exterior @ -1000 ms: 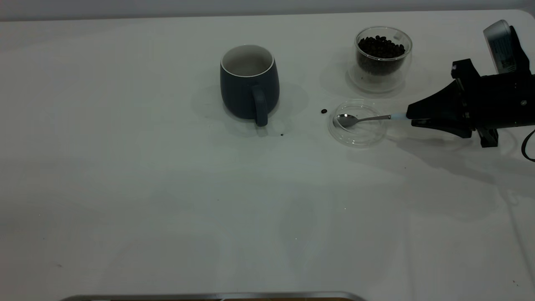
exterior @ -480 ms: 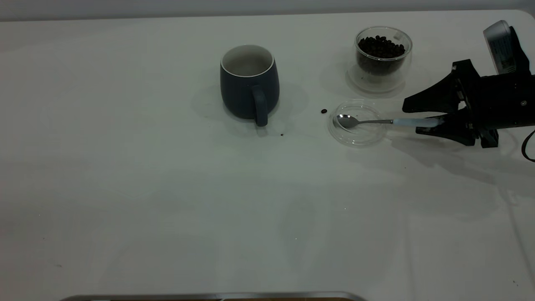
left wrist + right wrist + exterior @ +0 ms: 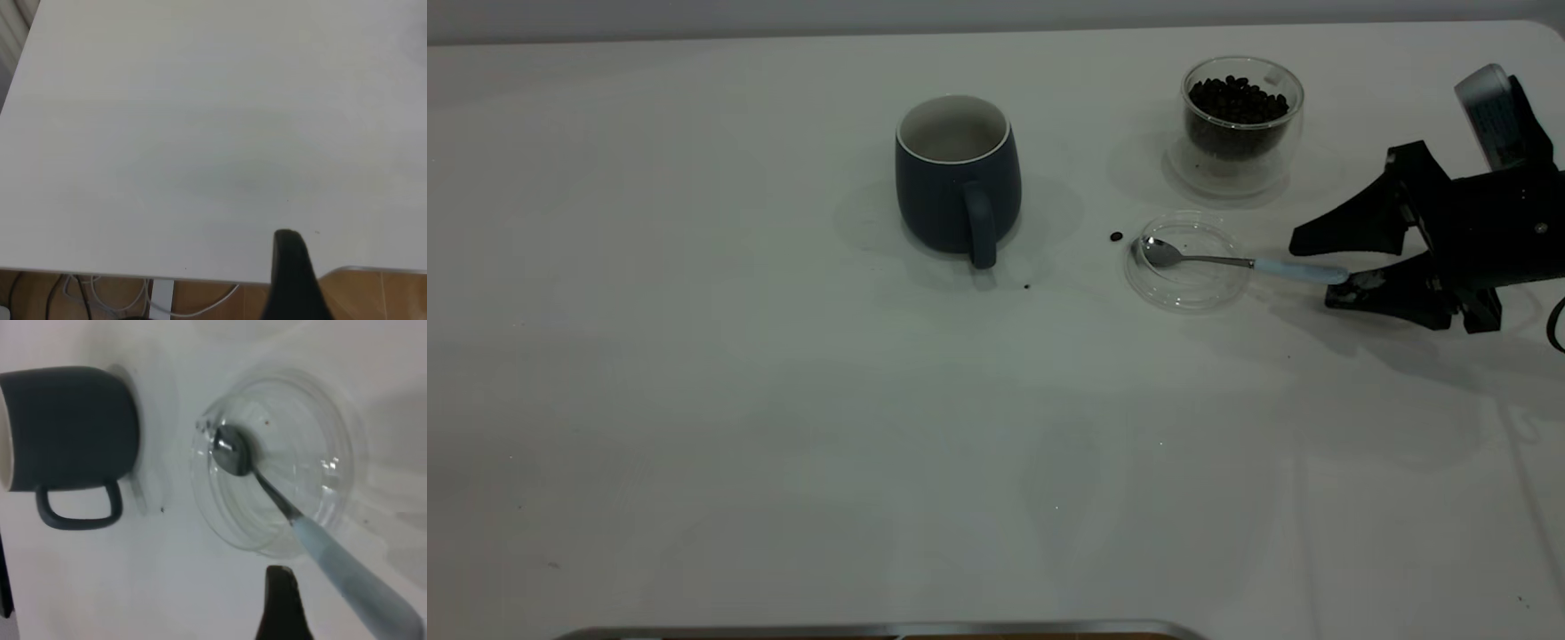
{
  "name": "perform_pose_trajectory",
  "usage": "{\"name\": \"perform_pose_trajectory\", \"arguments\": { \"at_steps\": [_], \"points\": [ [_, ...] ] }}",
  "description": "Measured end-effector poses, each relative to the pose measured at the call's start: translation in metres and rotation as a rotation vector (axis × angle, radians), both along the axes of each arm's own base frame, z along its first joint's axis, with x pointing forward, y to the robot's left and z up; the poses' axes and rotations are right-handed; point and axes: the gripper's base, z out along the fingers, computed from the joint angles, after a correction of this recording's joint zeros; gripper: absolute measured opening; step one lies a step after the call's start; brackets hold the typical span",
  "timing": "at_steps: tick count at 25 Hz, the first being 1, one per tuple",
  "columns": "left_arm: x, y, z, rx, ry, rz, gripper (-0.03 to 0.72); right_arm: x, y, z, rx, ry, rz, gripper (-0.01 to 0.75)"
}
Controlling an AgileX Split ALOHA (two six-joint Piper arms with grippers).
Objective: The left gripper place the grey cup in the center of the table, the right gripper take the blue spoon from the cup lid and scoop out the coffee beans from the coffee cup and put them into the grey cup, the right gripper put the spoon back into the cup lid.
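Note:
The grey cup (image 3: 956, 191) stands upright near the table's middle, handle toward the camera; it also shows in the right wrist view (image 3: 67, 427). The glass coffee cup (image 3: 1240, 116) holds coffee beans at the back right. The clear cup lid (image 3: 1187, 289) lies in front of it. The blue-handled spoon (image 3: 1227, 260) lies with its bowl in the lid (image 3: 313, 433) and its handle (image 3: 347, 567) pointing out between the fingers of my right gripper (image 3: 1319, 267), which is open and not gripping it. Of my left gripper only one finger (image 3: 290, 267) shows, over the table's edge.
A stray coffee bean (image 3: 1116, 236) lies on the table just left of the lid. A small dark crumb (image 3: 1026, 286) lies near the grey cup's handle. The table's edge and a metal rail (image 3: 871, 629) run along the front.
My right gripper was shut on the spoon handle a second ago. It has opened and drawn back slightly to the right. The spoon now rests on the lid.

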Motion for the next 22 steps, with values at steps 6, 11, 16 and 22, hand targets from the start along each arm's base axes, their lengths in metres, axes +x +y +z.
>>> {"name": "perform_pose_trajectory", "arguments": {
  "at_steps": [6, 11, 16, 22],
  "points": [
    [0.000, 0.000, 0.000, -0.001, 0.000, 0.001, 0.567, -0.005, -0.034, 0.031, -0.125, 0.060, -0.030, 0.584],
    [0.000, 0.000, 0.000, -0.002, 0.000, 0.001, 0.567, -0.009, -0.048, 0.098, -0.253, 0.029, -0.007, 0.584],
    [0.000, 0.000, 0.000, -0.002, 0.000, 0.001, 0.567, -0.019, -0.028, 0.176, -0.382, -0.039, 0.069, 0.584],
    [0.000, 0.000, 0.000, -0.002, 0.000, 0.001, 0.567, -0.066, 0.008, 0.266, -0.567, -0.102, 0.152, 0.584]
  ]
}}
